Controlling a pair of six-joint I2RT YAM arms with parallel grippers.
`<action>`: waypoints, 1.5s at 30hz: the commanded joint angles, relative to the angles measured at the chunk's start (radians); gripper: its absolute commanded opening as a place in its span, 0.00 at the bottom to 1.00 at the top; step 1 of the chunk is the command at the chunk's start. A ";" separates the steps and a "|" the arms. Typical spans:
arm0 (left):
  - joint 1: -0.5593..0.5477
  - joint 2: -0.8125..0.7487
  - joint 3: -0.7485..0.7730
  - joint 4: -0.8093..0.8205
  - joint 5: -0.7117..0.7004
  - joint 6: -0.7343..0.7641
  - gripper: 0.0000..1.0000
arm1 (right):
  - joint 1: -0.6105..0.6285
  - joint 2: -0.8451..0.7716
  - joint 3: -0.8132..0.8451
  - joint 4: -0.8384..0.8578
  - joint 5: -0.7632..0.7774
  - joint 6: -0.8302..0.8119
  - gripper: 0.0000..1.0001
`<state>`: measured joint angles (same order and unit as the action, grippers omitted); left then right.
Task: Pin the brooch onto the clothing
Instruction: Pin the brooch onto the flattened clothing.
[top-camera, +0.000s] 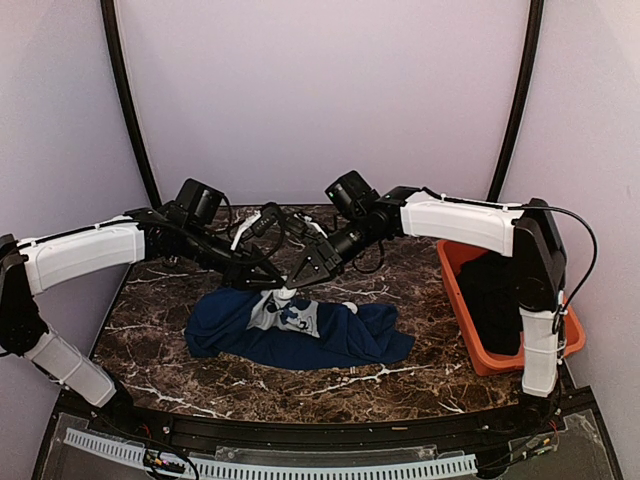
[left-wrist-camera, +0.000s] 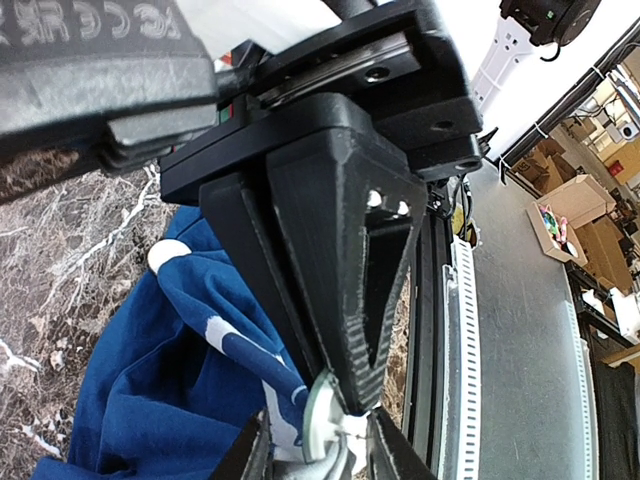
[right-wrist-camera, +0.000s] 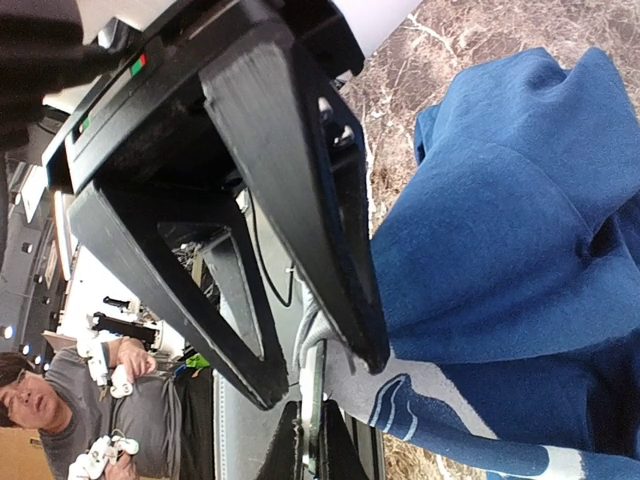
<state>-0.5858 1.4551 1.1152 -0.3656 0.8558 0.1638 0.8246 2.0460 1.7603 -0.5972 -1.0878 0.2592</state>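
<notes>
The navy clothing (top-camera: 330, 340) lies crumpled mid-table, and its grey-white print is pulled up into a peak where both grippers meet. My right gripper (right-wrist-camera: 315, 445) is shut on the brooch (right-wrist-camera: 314, 400), a thin disc seen edge-on. From the left wrist the brooch (left-wrist-camera: 319, 424) shows its white back, with the right gripper (left-wrist-camera: 350, 400) at its top. My left gripper (left-wrist-camera: 315, 450) has its jaws partway apart, on either side of a fold of the clothing (left-wrist-camera: 150, 380) with the brooch inside. In the top view the left gripper (top-camera: 275, 285) and the right gripper (top-camera: 296, 280) nearly touch.
An orange bin (top-camera: 470, 330) holding a black garment (top-camera: 495, 295) stands at the right edge of the marble table (top-camera: 200, 380). Bare marble lies in front of the shirt. A slotted rail (left-wrist-camera: 465, 330) runs along the near edge.
</notes>
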 joint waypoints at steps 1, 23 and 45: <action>0.016 -0.051 -0.027 0.025 0.034 -0.004 0.32 | -0.017 -0.030 -0.017 0.042 -0.060 -0.014 0.00; 0.007 0.005 -0.013 0.015 0.061 -0.019 0.35 | -0.028 -0.020 -0.004 0.031 -0.068 -0.023 0.00; -0.010 0.003 -0.004 -0.015 0.013 0.008 0.32 | -0.021 -0.021 -0.011 0.020 -0.047 -0.034 0.00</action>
<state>-0.5938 1.4754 1.1088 -0.3534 0.8772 0.1524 0.8024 2.0457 1.7462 -0.5846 -1.1217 0.2409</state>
